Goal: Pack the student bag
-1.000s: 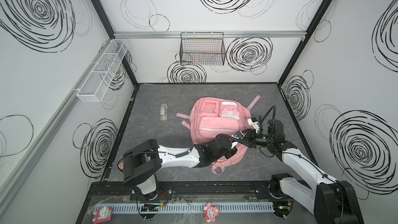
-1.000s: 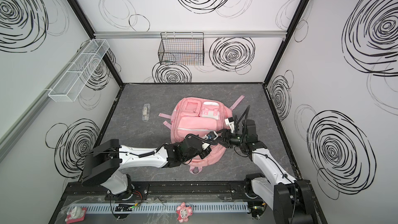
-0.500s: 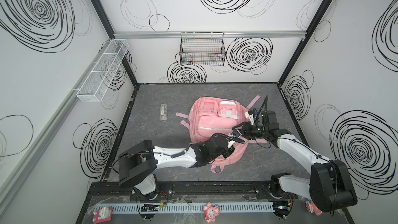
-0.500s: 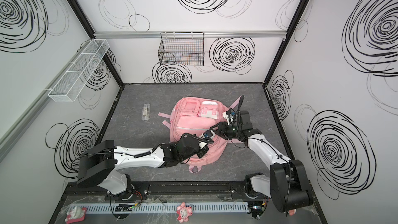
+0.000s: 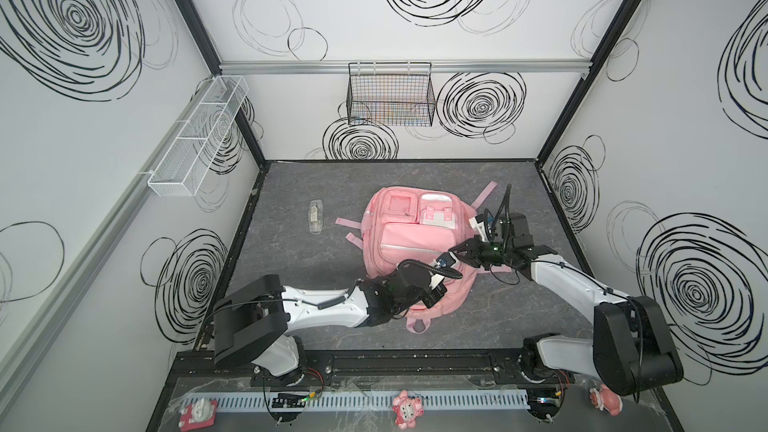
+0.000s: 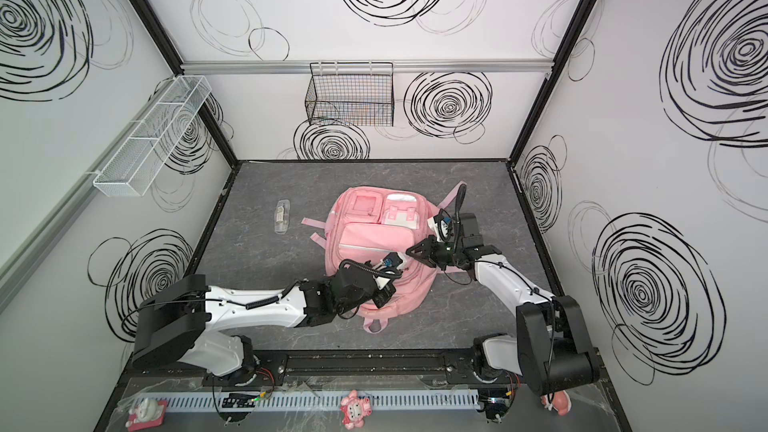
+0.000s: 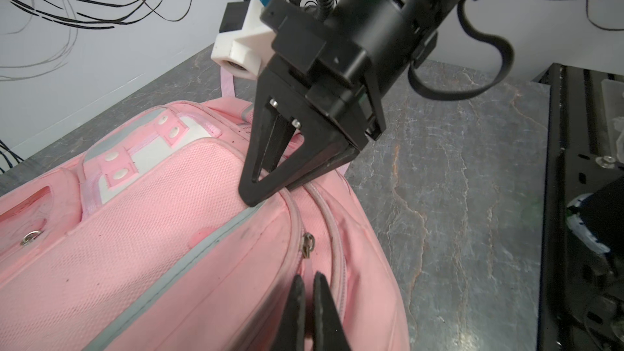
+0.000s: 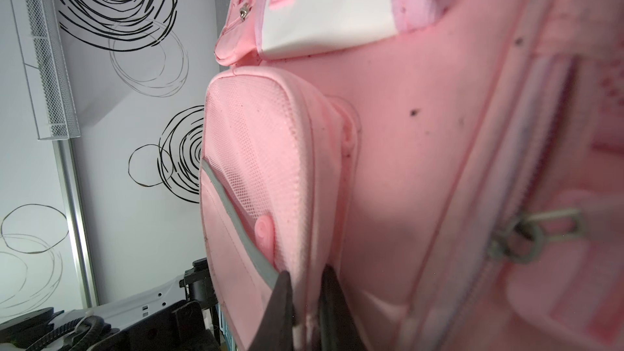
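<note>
Your left arm (image 5: 316, 305) and right arm (image 5: 569, 284) reach low onto the big pink fabric backpack (image 5: 415, 238). Right fingers (image 8: 280, 298) pinch its pocket edge (image 8: 304, 197); left fingers (image 7: 297, 302) sit together by its zip (image 7: 307, 248).

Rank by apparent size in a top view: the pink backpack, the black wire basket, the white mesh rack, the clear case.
Largest: pink backpack.
Next: black wire basket and white mesh rack. They look about alike, and both hang on walls nearer the camera, so they are not ranked against each other.
Smallest: clear case.
</note>
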